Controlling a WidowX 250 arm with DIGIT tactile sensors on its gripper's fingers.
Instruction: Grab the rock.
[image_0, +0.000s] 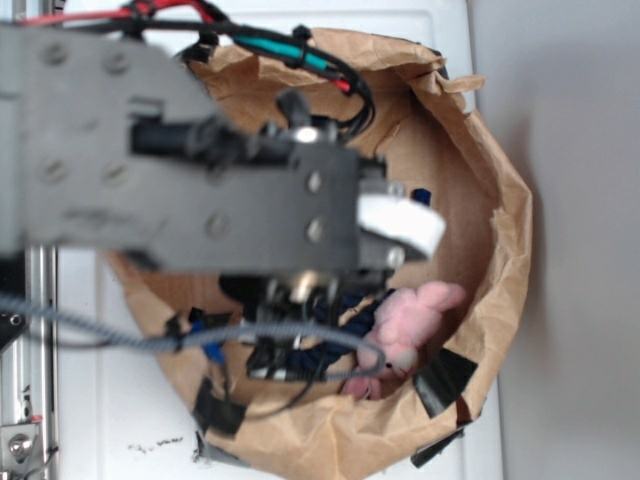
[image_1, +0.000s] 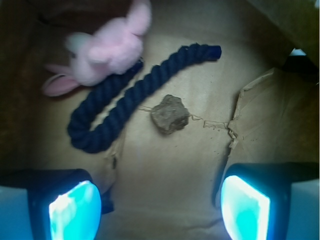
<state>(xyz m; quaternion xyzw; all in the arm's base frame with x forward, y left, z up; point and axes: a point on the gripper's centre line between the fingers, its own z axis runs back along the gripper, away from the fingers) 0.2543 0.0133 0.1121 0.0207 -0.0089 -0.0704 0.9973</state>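
Rock (image_1: 170, 114) beside rope (image_1: 125, 100) — pincer (image_1: 160, 210) wide, w/ nothing held.

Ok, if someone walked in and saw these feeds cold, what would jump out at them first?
Probably the pink plush bunny at the upper left of the wrist view, beside the looped dark-blue rope on the brown paper bag floor. Then the rock, small and lumpy, lying alone just right of the rope near centre. The open claw frames the bottom, its glowing pads apart and touching nothing.
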